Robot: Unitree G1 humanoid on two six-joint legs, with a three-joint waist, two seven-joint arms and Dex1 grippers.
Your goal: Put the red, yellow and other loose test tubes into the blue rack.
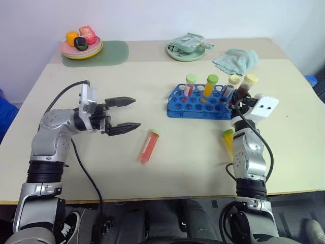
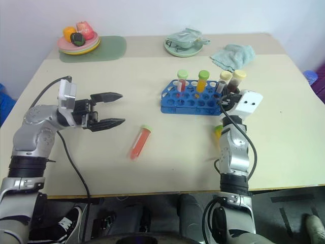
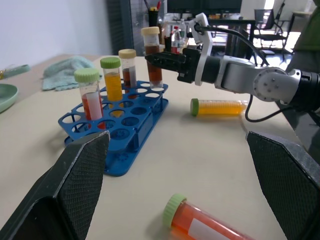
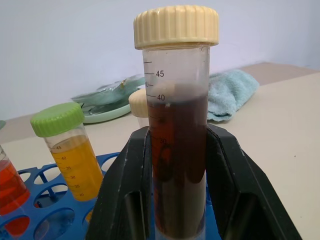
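Right wrist view gave us the right claw (image 4: 172, 200) clamped on the brown-filled, cream-capped tube (image 4: 176, 125), upright over the blue rack (image 1: 200, 104) near the worktop's far right. Released off-centre, it could tip into neighbouring tubes. The head view added the spread-open left claw (image 1: 124, 115), the red tube (image 1: 148, 146) and the yellow tube (image 1: 229, 139) lying loose.

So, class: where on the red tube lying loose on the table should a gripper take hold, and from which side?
Grip the red tube mid-body, from above, fingers across its width. It lies flat, green cap pointing away from the robot, with bare table on both sides.
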